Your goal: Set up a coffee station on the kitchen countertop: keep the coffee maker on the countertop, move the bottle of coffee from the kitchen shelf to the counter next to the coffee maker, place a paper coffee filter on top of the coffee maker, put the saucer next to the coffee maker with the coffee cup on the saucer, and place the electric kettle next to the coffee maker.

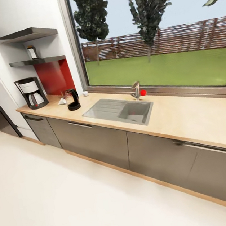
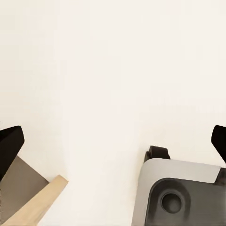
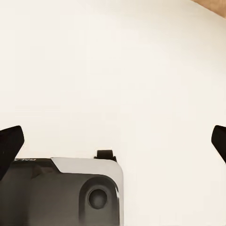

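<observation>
floor [image 2: 108, 70] below wrists, kettle [image 1: 72, 99] ahead

I logged the black-and-white coffee maker [image 1: 32, 93] upright at the countertop's [image 1: 186, 116] far left end, black electric kettle [image 1: 72, 99] near it, bottle of coffee [image 1: 32, 52] on the lower shelf [image 1: 37, 61].

Bright even daylight from the window [image 1: 151, 34], soft faint shadows, pale floor [image 1: 69, 207] nearly washed out, slight edge distortion
</observation>
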### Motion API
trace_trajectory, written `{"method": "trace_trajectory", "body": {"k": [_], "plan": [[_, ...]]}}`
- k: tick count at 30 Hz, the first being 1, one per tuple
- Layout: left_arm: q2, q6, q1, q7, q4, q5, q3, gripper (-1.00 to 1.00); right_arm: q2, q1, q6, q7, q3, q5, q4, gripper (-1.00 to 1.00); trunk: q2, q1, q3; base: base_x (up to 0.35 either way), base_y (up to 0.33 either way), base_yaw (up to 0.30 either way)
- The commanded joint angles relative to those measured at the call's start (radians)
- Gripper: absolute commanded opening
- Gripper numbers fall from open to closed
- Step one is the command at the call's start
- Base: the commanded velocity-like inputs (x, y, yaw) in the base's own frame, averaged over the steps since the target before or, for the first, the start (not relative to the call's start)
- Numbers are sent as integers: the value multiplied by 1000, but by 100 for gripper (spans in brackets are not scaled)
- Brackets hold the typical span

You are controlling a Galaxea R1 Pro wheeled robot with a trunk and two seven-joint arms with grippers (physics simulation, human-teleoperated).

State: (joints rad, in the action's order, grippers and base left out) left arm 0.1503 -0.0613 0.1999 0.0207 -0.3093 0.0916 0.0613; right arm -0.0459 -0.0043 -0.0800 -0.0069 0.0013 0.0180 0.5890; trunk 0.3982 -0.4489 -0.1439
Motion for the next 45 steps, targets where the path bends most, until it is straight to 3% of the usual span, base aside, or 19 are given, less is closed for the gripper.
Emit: {"method": "trace_trajectory", "body": {"k": [1,45], "plan": [[0,-3,1,1,1,10,-2,100,0,0,-3,-1,0,2,0,100,2,-1,-2,338,68,279],[6,-5,1,1,1,10,-2,100,0,0,-3,0,2,0,0,100,2,-1,-2,317,123,279]]}}
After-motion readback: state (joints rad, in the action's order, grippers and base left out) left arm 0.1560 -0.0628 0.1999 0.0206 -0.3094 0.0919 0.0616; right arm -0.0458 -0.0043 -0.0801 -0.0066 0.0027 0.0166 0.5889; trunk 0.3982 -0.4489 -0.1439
